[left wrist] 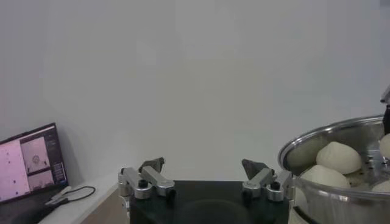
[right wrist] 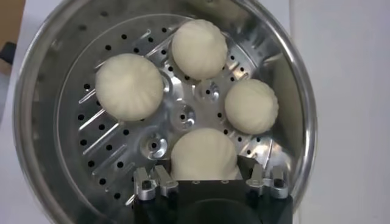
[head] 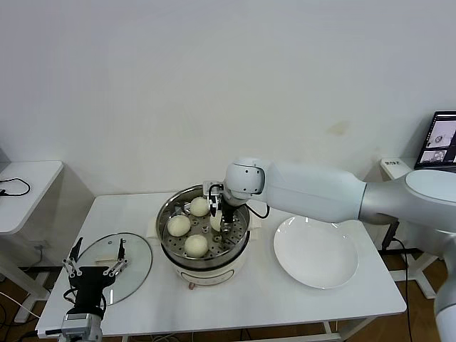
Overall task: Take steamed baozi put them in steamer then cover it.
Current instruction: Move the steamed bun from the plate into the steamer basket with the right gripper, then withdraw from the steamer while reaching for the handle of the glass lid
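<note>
Right gripper (right wrist: 204,182) sits low inside the steamer (head: 205,265), fingers around the fourth baozi (right wrist: 203,155) to seat it on the perforated tray beside three others, while left gripper (head: 94,259) waits spread wide over the glass cover (head: 135,265) left of the steamer.

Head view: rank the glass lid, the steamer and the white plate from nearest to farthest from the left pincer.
1. Glass lid: directly beside the left pincer, at the table's left end.
2. Steamer: mid-table, with the right pincer inside it.
3. White plate: far right.
</note>
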`<state>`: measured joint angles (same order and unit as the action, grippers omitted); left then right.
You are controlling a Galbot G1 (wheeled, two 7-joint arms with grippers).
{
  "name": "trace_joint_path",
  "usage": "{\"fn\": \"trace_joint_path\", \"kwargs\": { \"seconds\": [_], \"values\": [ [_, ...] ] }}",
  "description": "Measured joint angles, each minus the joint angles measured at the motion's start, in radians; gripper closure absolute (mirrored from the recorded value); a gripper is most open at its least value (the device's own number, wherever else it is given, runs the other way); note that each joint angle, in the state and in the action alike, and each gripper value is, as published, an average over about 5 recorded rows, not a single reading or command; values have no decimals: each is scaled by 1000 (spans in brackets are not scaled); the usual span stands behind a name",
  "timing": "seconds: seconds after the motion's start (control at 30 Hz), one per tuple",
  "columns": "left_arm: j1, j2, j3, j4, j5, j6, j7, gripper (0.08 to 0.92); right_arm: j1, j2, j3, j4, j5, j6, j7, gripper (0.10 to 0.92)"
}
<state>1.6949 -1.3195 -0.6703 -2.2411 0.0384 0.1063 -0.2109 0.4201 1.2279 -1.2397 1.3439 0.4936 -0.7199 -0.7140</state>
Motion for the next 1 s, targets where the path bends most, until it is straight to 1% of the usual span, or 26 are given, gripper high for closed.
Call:
{"fn": "trace_joint_path", "kwargs": {
  "seconds": [0.27,0.43,0.53,0.8,1.0],
  "values": [
    [0,-1,0,1,0,0,0,177,0,-2,1,4,-5,-5,1,338],
    [0,-2,0,2,-1,0,0,177,8,-12,8,15,-7,-6,-1,237],
    [0,-2,0,1,-1,0,0,177,16,-21,15,26,-5,-7,-4,208],
    [-2,-1,1,-2,-3,0,0,177,29,-76,51,75,18,-7,12,203],
    [-5,-1,3,3,-4,-2,-1,177,-1,-157,104,153,59,1,96,203]
  ]
}}
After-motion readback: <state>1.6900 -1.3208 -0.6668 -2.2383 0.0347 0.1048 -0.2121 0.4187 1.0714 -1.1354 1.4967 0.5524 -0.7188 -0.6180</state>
